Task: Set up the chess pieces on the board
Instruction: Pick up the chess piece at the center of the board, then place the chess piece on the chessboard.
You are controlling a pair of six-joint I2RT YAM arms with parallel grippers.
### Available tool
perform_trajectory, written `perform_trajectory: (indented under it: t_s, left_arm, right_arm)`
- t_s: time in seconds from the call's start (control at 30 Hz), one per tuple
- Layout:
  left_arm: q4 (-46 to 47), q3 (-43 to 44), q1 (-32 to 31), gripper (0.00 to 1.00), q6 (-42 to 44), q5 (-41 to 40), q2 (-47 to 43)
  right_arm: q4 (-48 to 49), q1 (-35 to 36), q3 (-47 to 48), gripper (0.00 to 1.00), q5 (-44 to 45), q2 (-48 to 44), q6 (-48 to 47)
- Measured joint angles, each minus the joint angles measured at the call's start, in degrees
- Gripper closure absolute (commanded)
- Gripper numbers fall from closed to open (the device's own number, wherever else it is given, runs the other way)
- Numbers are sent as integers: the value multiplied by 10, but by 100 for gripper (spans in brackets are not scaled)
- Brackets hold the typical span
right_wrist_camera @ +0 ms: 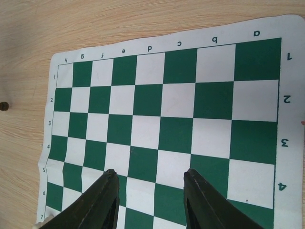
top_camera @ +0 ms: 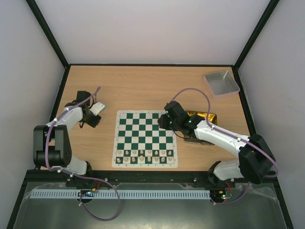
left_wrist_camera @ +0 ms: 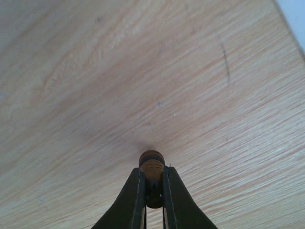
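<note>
Top external: fixed, high, at near edge of table (top_camera: pixel 143 86); faces down and forward; far; covers whole table, board (top_camera: pixel 145 131).
Left wrist: behind left gripper (left_wrist_camera: pixel 153 174); faces along fingers; very near table; chess piece (left_wrist_camera: pixel 152 164) at fingertips.
Right wrist: behind right gripper (right_wrist_camera: pixel 151 172); faces down past fingertips; near; board ahead of fingertips.
Shared: board in top external and right wrist; table in all three.
</note>
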Motion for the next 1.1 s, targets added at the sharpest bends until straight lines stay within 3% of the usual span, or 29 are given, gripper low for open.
perform_trajectory:
  t_s: [0.2,0.67,1.1]
  left_arm:
    - [-17,65,-57,98,-18,2,10]
    - [-23,208,-206,98,-69,23,143]
    - [-21,238,-254,98,-90,27,178]
  right_arm:
    - [0,0,-1,63,3,0,1]
    - [0,0,-1,63,20,10,6]
    - [-4,-8,-1,63,28,14,5]
